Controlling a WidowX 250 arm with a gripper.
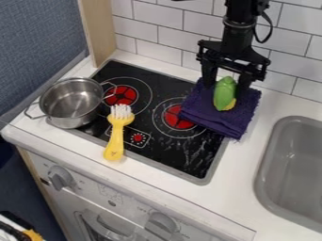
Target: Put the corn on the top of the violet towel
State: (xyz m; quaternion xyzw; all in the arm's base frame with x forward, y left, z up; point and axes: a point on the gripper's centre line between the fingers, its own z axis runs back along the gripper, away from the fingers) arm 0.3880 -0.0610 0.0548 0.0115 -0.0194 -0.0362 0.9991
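The black arm came in from the top edge of the view, right of its middle, and dropped nearly straight down by the counter's back edge. A dark cable looped out from the wrist on the view's right. Below, the black gripper pointed downward near the stovetop's back right corner, its two fingers parted, one toward each side.

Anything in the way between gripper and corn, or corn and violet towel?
Nothing visible. Gripper is right at the corn, and the corn is over the violet towel with no object showing between; can't tell if it's touching. Pot and brush sit off to the side.
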